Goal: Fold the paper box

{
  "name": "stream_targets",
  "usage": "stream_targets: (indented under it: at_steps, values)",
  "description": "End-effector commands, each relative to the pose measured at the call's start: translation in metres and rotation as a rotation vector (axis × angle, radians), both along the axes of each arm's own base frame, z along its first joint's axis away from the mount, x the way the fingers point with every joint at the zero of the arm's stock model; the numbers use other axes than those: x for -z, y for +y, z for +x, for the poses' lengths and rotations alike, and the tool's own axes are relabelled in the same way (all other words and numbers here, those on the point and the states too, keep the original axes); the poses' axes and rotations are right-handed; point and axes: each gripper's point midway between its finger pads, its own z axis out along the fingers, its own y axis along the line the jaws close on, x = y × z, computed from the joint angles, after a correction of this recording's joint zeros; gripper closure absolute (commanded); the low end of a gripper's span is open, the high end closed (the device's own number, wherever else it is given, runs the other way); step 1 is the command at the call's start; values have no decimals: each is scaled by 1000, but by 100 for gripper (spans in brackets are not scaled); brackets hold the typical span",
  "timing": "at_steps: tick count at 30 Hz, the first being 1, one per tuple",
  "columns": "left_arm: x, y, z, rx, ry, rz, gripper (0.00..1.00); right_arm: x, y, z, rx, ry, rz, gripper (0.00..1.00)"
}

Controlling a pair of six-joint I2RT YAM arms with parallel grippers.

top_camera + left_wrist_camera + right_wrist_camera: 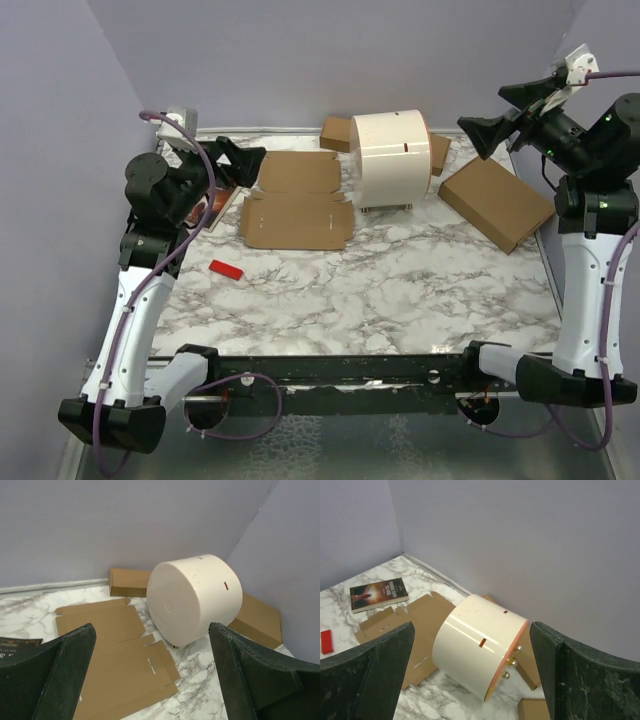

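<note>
Paper box (295, 205) lies flat near the far-left corner, cylinder (393, 158) just right of it, closed box (497, 203) by the right edge.

wht drum (390, 158), book (378, 594), red blk (227, 268), lg box (497, 203)

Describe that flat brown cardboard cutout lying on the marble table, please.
The paper box is plain brown cardboard, a die-cut sheet with flaps, tabs and small slots. It lies unfolded and flat on the marble table, toward the far left, just left of the white drum. Nothing grips it.
</note>
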Motion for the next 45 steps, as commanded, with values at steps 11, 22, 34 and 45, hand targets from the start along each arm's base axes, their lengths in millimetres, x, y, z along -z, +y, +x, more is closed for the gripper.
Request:
stream_targets:
  at_steps: [11,22,34,45]
  values:
    - [42,-5,-19,50,69,-110,1,53,19,6,117,196,110,1]
    - [84,-25,-31,184,129,-256,2,107,65,-44,-212,188,-52,1]
    - [193,-3,-21,13,261,-267,6,240,96,-95,-584,336,-46,1]
    - [288,59,21,-283,473,-193,15,308,92,-93,-578,357,-99,1]
